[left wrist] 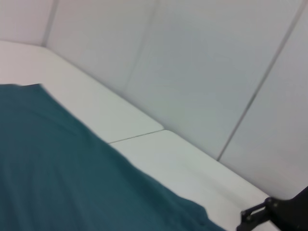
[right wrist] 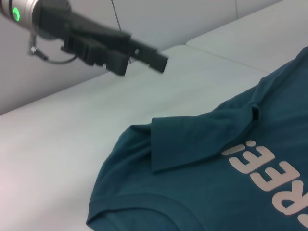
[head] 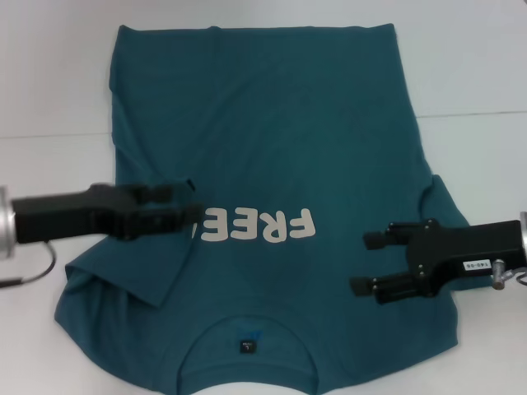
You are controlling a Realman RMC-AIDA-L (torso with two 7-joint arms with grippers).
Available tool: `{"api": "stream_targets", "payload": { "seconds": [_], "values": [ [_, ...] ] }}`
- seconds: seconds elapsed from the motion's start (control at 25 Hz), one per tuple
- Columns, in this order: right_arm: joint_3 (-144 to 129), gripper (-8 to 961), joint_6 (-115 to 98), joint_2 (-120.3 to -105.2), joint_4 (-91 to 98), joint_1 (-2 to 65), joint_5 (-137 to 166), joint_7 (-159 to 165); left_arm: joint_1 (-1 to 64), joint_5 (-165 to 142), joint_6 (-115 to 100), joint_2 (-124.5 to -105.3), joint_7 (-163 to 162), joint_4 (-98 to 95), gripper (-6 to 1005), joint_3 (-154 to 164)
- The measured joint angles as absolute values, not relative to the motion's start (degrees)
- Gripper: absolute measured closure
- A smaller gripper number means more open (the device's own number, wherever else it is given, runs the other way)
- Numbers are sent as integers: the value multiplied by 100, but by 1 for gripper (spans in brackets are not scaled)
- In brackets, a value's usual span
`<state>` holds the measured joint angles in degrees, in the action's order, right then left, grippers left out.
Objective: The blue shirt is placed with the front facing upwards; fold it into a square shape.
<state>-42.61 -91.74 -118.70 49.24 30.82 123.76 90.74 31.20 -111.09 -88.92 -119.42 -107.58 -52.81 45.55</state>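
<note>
While the shirt (head: pixel 272 164) lies flat on the tabletop (head: pixel 478 66), collar toward us, our left gripper (head: pixel 191 216) hovers with fingers open and empty over its folded-in sleeve, and the right gripper (head: pixel 362 263), open and empty, over the other sleeve.

shirts: 1 blue shirt (head: pixel 272 148) | grippers: 2 – L gripper (head: pixel 194 216), R gripper (head: pixel 361 262) | tables: 1 table (head: pixel 486 74)
</note>
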Motion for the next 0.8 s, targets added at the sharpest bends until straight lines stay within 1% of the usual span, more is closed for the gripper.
{"api": "stream_targets", "payload": {
  "seconds": [0.12,0.24,0.32,0.4,0.56,0.6,0.68,0.8],
  "values": [
    [-4148,14,-9258,-11863,5068,3083,12387,9228,2797,-11072,-8907,-11962,-10735,-5372,156,4508],
    [-4005,14,-9468,-11790,5480,3107,12379,10002,2540,-11061,-8948,-12056,-10656,-5550,158,4503],
    [-3903,14,-9587,-11707,5823,3159,12380,10747,2462,-11059,-8994,-12098,-10598,-5600,158,4519],
    [-3804,14,-9636,-11569,6175,3207,12409,11562,2430,-11072,-9002,-12134,-10543,-5609,158,4521],
    [-3401,15,-9573,-11207,6503,3386,12816,13313,2376,-11099,-8964,-12177,-10407,-5586,157,4505],
    [-3245,15,-9559,-11154,6506,3444,13010,13616,2369,-11099,-8960,-12179,-10392,-5581,157,4506],
    [-2922,15,-9465,-11084,6526,3558,13517,14159,2353,-11099,-8945,-12185,-10329,-5567,157,4505],
    [-2828,15,-9162,-11076,6486,3625,14227,14473,2347,-11099,-8941,-12191,-10262,-5519,157,4503]
  ]
}}
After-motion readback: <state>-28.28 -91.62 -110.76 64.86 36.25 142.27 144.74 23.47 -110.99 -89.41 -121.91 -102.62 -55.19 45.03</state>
